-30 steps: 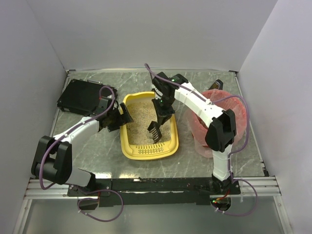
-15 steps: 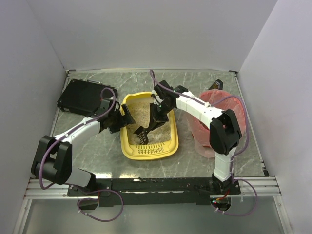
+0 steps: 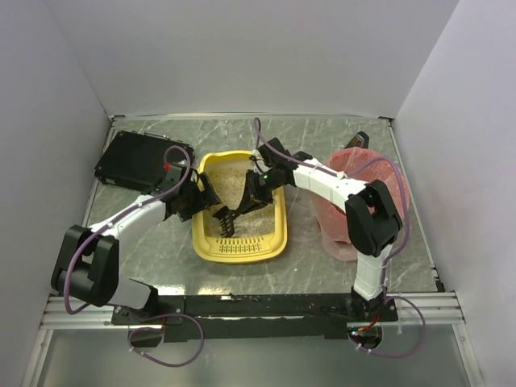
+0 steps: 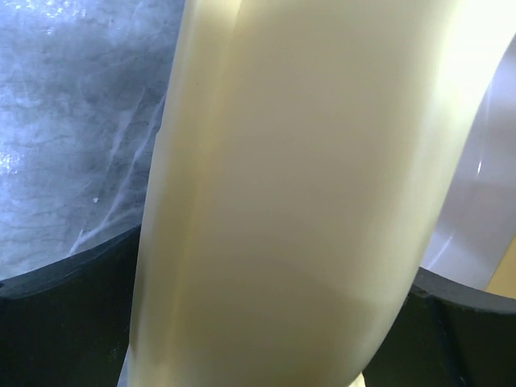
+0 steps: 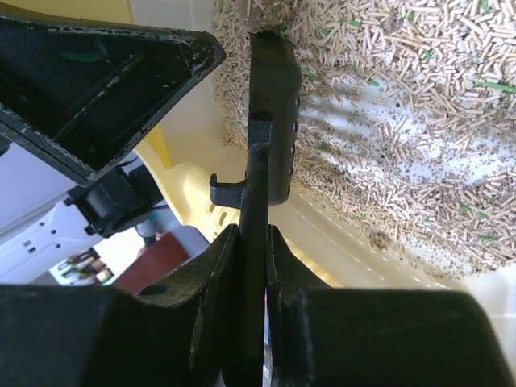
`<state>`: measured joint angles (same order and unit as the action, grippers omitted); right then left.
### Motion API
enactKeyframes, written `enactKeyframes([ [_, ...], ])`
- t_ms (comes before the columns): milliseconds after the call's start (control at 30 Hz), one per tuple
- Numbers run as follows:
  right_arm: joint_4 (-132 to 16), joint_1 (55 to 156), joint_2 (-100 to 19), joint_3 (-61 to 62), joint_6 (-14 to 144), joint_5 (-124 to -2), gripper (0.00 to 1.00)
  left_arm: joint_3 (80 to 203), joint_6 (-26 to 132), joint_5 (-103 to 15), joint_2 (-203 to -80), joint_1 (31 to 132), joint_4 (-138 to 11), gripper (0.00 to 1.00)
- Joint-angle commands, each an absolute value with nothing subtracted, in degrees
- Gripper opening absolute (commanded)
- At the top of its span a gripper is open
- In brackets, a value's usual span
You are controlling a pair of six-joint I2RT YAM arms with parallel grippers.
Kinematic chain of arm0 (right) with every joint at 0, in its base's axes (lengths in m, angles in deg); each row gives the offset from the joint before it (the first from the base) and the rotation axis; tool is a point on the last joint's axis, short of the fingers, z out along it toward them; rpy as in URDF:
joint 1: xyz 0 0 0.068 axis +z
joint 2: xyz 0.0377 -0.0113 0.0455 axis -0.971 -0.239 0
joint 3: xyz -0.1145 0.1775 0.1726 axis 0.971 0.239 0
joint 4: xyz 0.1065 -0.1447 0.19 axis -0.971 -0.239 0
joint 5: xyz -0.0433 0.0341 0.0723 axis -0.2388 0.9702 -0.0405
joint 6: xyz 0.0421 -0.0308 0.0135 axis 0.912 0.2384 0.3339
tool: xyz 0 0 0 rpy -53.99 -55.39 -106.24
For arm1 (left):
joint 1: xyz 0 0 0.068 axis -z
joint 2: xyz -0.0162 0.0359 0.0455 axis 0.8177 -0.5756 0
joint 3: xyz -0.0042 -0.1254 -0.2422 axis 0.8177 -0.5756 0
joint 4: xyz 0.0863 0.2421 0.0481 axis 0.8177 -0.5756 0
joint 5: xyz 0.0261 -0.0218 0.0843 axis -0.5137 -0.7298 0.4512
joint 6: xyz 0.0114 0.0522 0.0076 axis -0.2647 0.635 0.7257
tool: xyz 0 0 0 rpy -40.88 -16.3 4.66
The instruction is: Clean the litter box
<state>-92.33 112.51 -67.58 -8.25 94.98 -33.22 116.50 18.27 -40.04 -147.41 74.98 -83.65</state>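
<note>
The yellow litter box (image 3: 242, 250) lies mid-table with beige litter (image 5: 403, 97) heaped on one side and a bare patch of floor beside it. My right gripper (image 3: 255, 193) (image 5: 251, 234) is shut on the handle of a black slotted scoop (image 3: 224, 219) (image 5: 274, 121). The scoop's head is low in the box near its left front wall. My left gripper (image 3: 201, 196) (image 4: 270, 322) stands open against the box's left wall. That pale yellow litter box wall (image 4: 298, 201) fills the whole gap between its fingers.
A pink-red bag-lined bin (image 3: 326, 218) stands just right of the box, under my right arm. A flat black box (image 3: 137, 160) lies at the back left. White walls close in the table on three sides.
My right gripper swept the scoop from the box's right middle down and left to the left front. The box slid a little to the left. My left gripper barely moved.
</note>
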Motion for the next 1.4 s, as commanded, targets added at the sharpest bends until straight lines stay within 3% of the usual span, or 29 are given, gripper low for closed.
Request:
enactKeyframes([
  [0, -80.69, 111.78, -63.25, -5.29, 98.88, -31.45, 0.00, 116.89, 16.02, -39.20, -145.06, 75.78, -84.32, 0.97],
  [467, -72.78, 108.79, -55.60, 1.31, 102.39, -32.51, 0.00, 118.21, 18.74, -39.19, -141.63, 75.69, -86.17, 0.97],
  [1367, -73.38, 103.95, -44.43, 7.55, 100.99, -36.28, 0.00, 121.03, 18.65, -41.03, -137.24, 75.69, -86.43, 0.97],
])
